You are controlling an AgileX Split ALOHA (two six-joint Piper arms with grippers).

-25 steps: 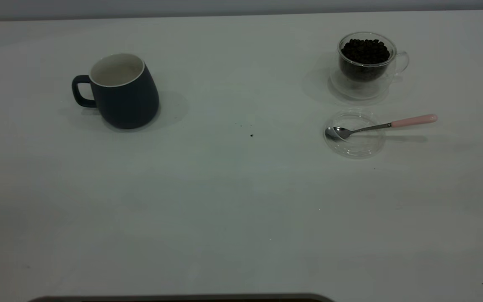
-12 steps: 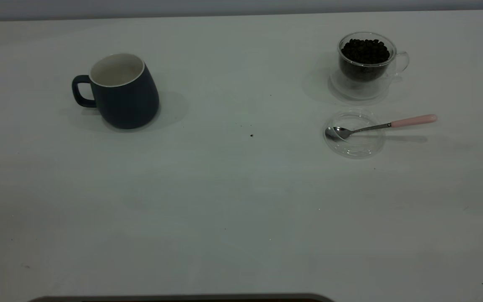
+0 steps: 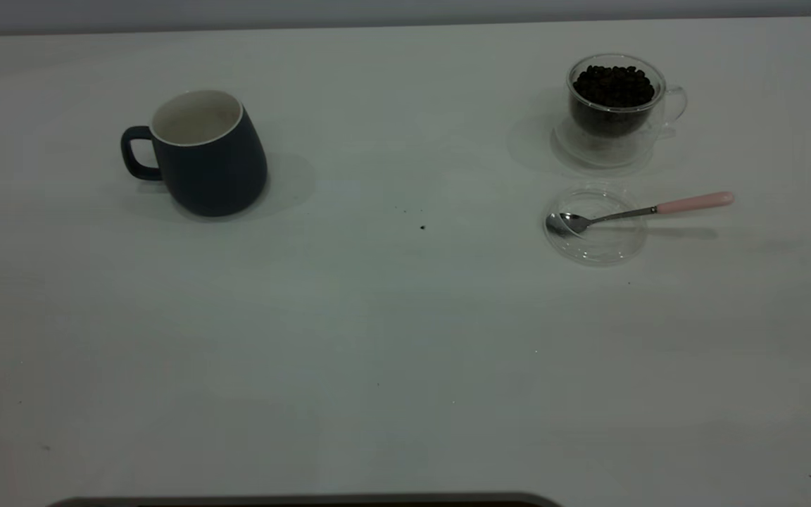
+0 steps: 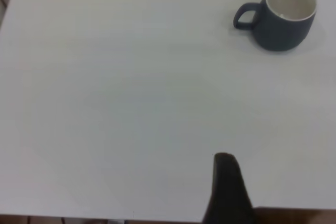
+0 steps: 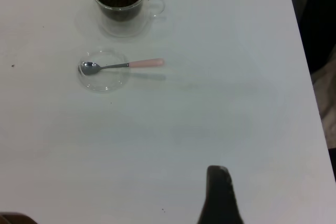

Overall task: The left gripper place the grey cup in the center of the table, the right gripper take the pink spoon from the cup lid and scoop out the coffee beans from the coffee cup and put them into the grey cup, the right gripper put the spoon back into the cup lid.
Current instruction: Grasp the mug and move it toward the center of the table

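Two arms held back at the near edge, no task item yet touched.

Only one dark finger of the left gripper (image 4: 227,190) is seen, so its spread cannot be told; the grey cup (image 4: 284,15) is found well ahead of it, upright, handle turned outward, open table (image 3: 391,338) between. Likewise undeterminable, the right gripper (image 5: 219,195) is kept well short of the pink spoon (image 5: 122,65), bowl lying in the cup lid (image 5: 103,71).

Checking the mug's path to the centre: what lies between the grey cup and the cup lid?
In the exterior view, only bare table with a few dark specks lies between the grey cup and the cup lid.
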